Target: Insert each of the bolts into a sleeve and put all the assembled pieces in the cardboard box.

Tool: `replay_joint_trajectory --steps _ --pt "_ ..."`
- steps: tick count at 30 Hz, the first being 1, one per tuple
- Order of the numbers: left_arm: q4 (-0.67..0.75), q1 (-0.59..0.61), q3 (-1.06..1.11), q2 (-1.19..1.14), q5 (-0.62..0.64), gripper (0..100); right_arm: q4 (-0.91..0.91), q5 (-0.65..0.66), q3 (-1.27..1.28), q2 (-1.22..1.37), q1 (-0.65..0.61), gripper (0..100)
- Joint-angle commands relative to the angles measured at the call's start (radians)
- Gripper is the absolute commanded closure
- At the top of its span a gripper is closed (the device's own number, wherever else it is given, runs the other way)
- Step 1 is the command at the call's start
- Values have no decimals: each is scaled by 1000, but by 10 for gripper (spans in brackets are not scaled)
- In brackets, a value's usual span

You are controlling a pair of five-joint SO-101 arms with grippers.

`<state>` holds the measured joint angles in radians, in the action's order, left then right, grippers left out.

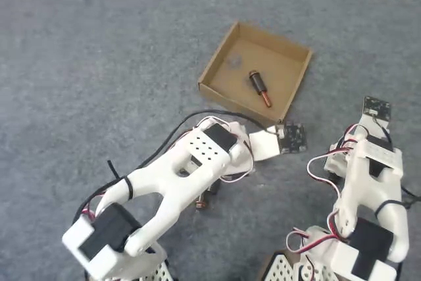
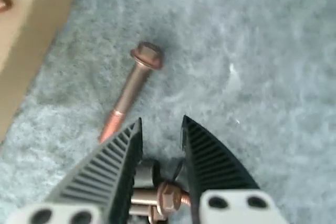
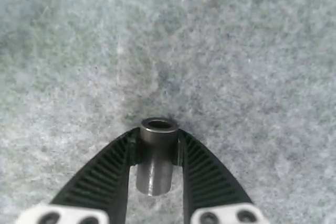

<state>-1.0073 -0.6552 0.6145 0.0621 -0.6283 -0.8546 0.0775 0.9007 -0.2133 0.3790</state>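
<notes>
Grey carpet covers the tabletop, which lies open across the left and upper left of the high view; its far edge meets a pale strip along the top of the frame. The cardboard box sits above centre, turned corner-on, and its near corner comes close to the wrist of the left arm. Inside the box, toward its lower middle, lies one assembled piece, a dark sleeve with a copper bolt end showing.

The left arm slants from the lower left of the frame up toward the box, wrist bent down over the carpet. The right arm stands folded at the right edge, well apart from the box, with bare carpet between the two arms.

In the left wrist view, the left pincer has its fingers parted, with bare carpet between the tips. A loose bolt lies flat just beyond them, hex head away from the pincer, beside the box wall. Low between the fingers, near their root, show a copper hex head and a grey metal part; whether they rest on the carpet I cannot tell.

The right pincer is clamped on a grey sleeve, with the open bore facing the camera and carpet all round.
</notes>
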Motion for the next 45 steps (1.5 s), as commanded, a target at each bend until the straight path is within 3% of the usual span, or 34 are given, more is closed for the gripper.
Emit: replay_joint_trajectory --steps 1,6,16,26,45 --pt "29 2 12 58 -52 878 18 11 -52 -5 7 992" --pt "123 6 36 57 -78 877 18 12 -52 -5 7 992" --pt "163 6 22 49 -121 877 18 14 -52 -5 5 992" --pt "144 -8 -125 -163 -123 877 18 14 -52 -5 5 992" --pt "92 -14 -260 -298 -123 880 18 15 -52 -5 5 992"
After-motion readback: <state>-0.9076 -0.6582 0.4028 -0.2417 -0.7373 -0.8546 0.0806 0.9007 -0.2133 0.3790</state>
